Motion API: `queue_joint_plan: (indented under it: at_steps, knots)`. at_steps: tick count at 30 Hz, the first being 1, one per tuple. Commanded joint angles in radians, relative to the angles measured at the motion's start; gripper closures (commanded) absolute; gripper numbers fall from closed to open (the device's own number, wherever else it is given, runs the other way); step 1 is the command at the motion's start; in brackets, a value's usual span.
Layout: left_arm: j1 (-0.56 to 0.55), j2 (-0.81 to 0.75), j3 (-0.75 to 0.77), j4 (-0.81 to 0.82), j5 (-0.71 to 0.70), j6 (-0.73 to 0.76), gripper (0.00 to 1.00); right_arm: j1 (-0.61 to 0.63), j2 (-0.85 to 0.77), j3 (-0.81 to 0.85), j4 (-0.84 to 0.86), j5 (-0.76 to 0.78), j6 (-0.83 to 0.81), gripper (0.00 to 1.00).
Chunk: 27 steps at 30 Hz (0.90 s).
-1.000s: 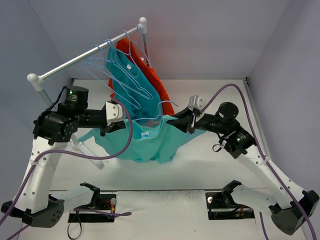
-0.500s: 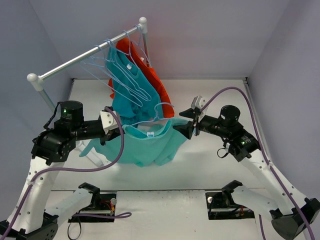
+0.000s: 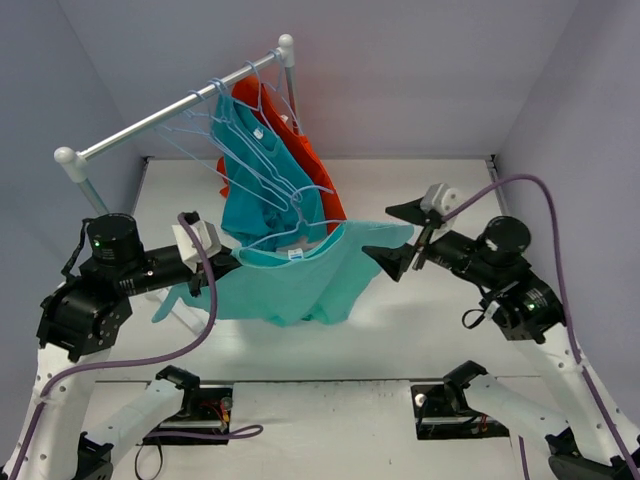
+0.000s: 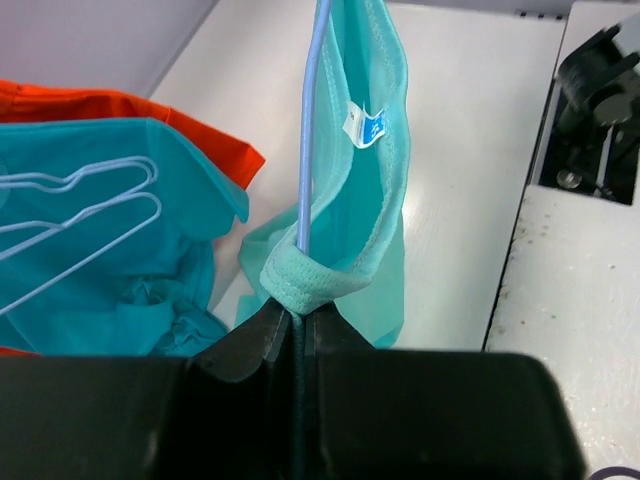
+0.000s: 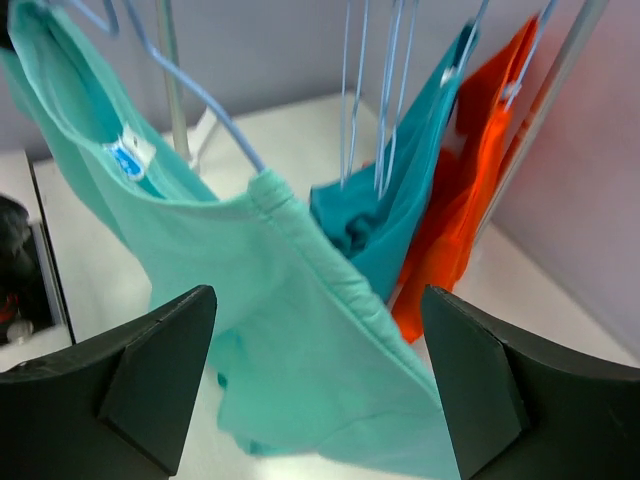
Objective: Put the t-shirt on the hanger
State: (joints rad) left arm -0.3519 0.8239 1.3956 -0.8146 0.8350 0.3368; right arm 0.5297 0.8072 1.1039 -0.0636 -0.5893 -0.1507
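The t-shirt (image 3: 300, 285) is seen draped on the hanger (image 4: 307, 130) at centre, with collar and wire pinched together by the closed left gripper (image 4: 297, 325) at 9 o'clock. The right gripper (image 3: 387, 232) is held open at 3 o'clock (touching nothing). Only setting it down seems left.

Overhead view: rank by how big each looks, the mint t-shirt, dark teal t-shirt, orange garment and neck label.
1. mint t-shirt
2. dark teal t-shirt
3. orange garment, partly hidden behind the teal one
4. neck label

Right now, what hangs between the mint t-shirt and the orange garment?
A darker teal t-shirt hangs there; the right wrist view shows it best.
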Motion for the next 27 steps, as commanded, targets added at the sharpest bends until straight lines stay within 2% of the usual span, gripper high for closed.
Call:
queue_joint_plan:
  at_steps: [1,4,6,9,17,23,27]
  knots:
    - [0.005,-0.017,0.047,0.054,0.04,-0.107,1.0,-0.005,-0.025,0.104,0.067,0.014,0.077,0.19]
    - [0.005,-0.025,0.031,-0.006,-0.031,-0.146,1.0,-0.005,-0.035,0.116,0.067,0.047,0.083,0.17]
    - [0.005,-0.045,0.002,-0.085,-0.148,-0.193,1.0,-0.005,-0.05,0.105,0.066,0.083,0.081,0.16]
    - [0.005,-0.07,-0.024,-0.153,-0.241,-0.255,1.0,-0.005,-0.049,0.089,0.067,0.111,0.079,0.16]
    - [0.005,-0.085,-0.009,-0.353,-0.47,-0.326,1.0,-0.005,-0.026,0.06,0.067,0.157,0.069,0.16]
    - [0.002,-0.092,-0.004,-0.414,-0.518,-0.375,1.0,-0.005,-0.015,0.05,0.065,0.165,0.06,0.15]
    - [0.002,-0.065,0.019,-0.44,-0.611,-0.404,1.0,-0.005,-0.005,0.05,0.065,0.165,0.056,0.15]
